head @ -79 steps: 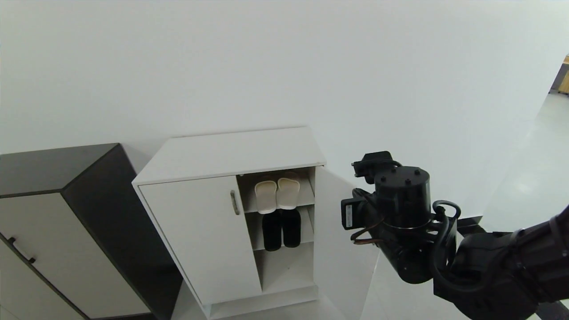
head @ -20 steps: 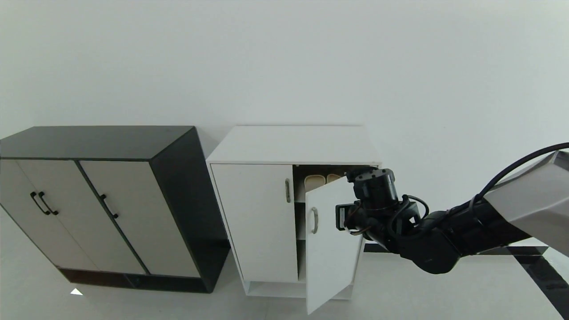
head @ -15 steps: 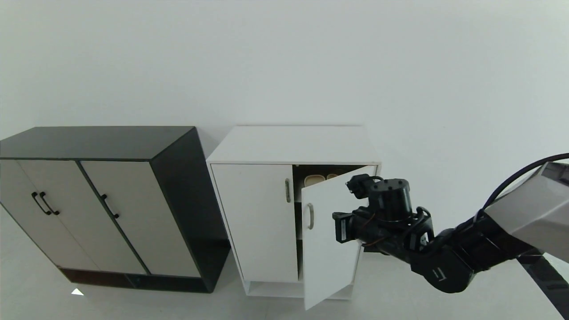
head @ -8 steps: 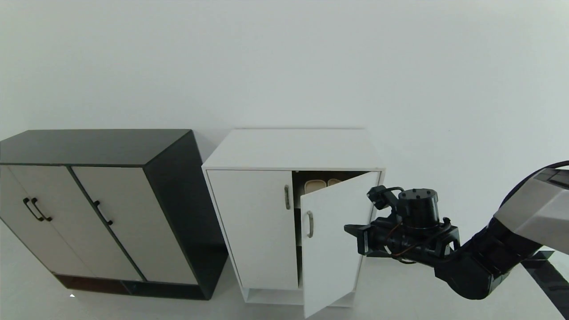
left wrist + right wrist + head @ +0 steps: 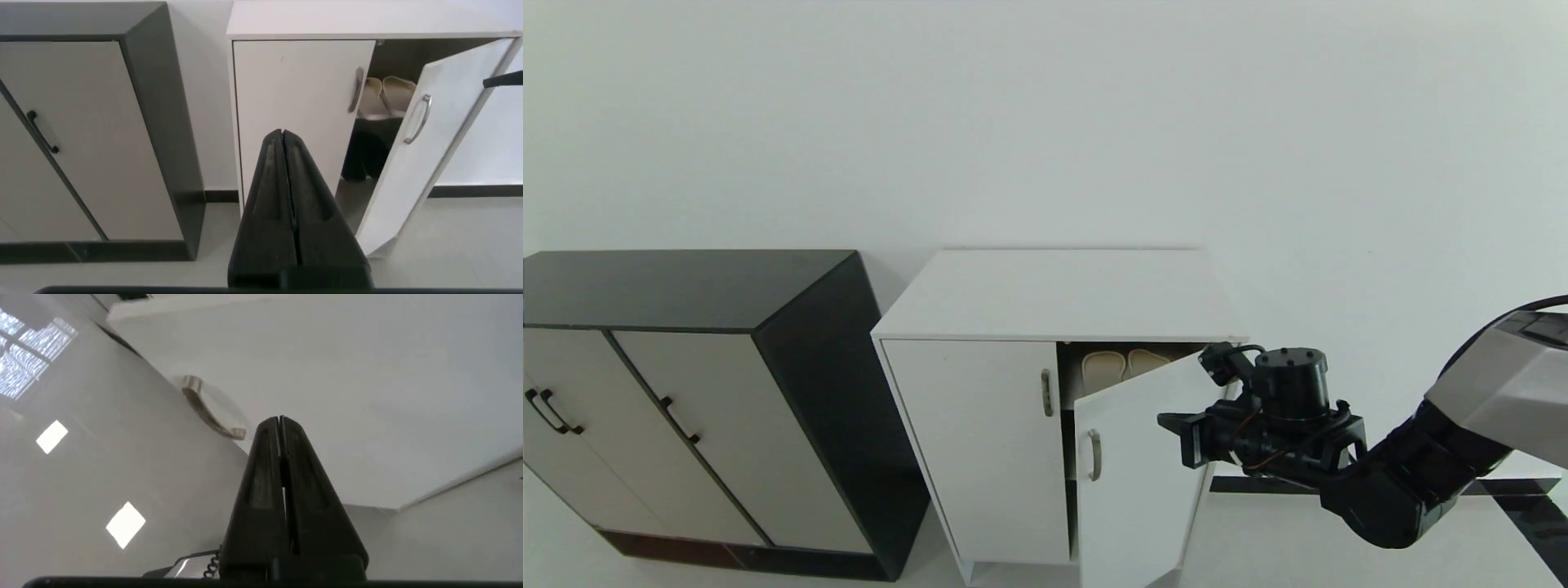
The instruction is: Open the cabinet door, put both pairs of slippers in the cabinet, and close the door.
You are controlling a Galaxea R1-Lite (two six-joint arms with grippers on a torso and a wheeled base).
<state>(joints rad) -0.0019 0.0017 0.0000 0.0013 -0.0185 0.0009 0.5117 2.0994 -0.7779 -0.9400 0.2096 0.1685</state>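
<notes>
The right gripper (image 5: 282, 425) has its jaws pressed together, with nothing between them. They point at the outer face of the white cabinet's right door (image 5: 392, 384), just beside the curved metal handle (image 5: 214, 408). Whether the tips touch the panel cannot be told. In the head view the right arm (image 5: 1286, 425) reaches in from the right and its wrist sits against the hinge-side half of that door (image 5: 1135, 474).

The left gripper (image 5: 283, 135) also has its jaws pressed together and empty. It hangs well apart from the cabinet and faces its front.

The right door stands partly open, swung outward at an angle, with its handle (image 5: 1094, 455) near the free edge. The left door (image 5: 972, 441) is flat and shut. Through the gap, a pale pair of slippers (image 5: 1121, 364) lies side by side on the upper shelf inside the white cabinet (image 5: 1054, 294), behind the open door and away from both sets of jaws. The left wrist view shows the same pair (image 5: 384, 94) past the door's edge.

A black cabinet (image 5: 686, 286) with grey doors stands just beside the white one, to its left, against the wall.
</notes>
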